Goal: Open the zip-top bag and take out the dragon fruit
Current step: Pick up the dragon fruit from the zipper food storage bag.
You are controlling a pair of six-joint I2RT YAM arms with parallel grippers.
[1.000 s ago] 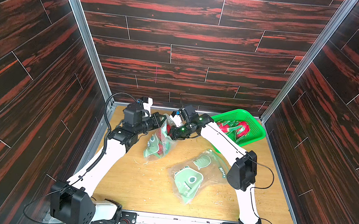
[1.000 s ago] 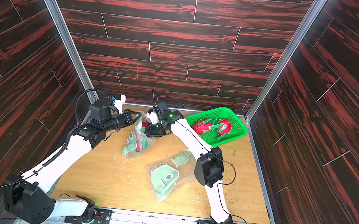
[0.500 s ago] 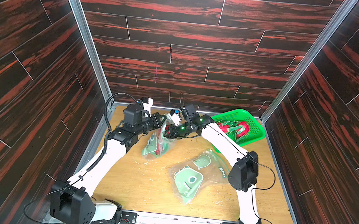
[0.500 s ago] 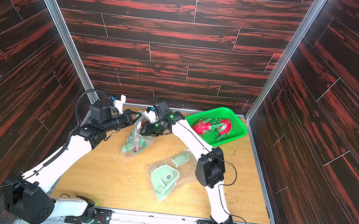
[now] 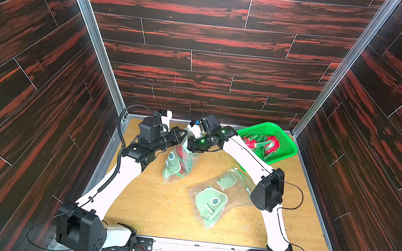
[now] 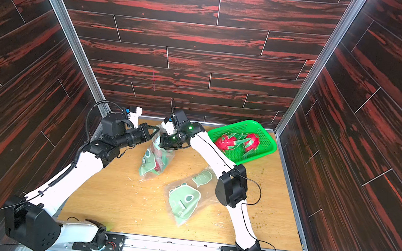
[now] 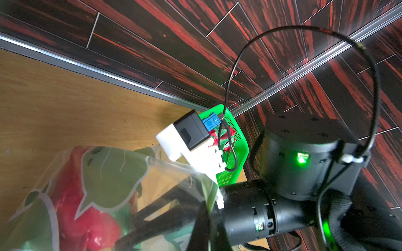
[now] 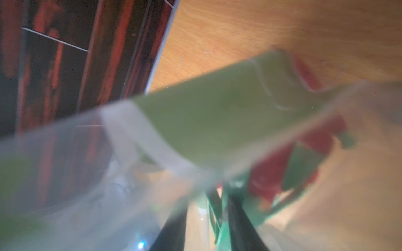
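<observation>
A clear zip-top bag (image 5: 180,160) with green cartoon prints hangs between my two grippers at the back of the table, its bottom resting on the wood. One red dragon fruit (image 7: 87,221) with green scales sits inside it. My left gripper (image 7: 204,217) is shut on the bag's rim and holds the mouth up. My right gripper (image 5: 191,147) reaches into the mouth with its fingers (image 8: 239,221) apart. A green scale lies in the gap, and the tips are at the edge of the dragon fruit (image 8: 272,173). That view is blurred by plastic.
A green basket (image 5: 291,151) at the back right holds two dragon fruits (image 5: 252,142). A second printed bag (image 5: 214,199) lies flat mid-table, partly under my right arm's elbow (image 5: 267,190). Dark walls close in the left, right and back sides.
My right gripper has shifted slightly up in the bag's mouth, and the hanging bag swung a little with it. The left gripper kept its hold.
</observation>
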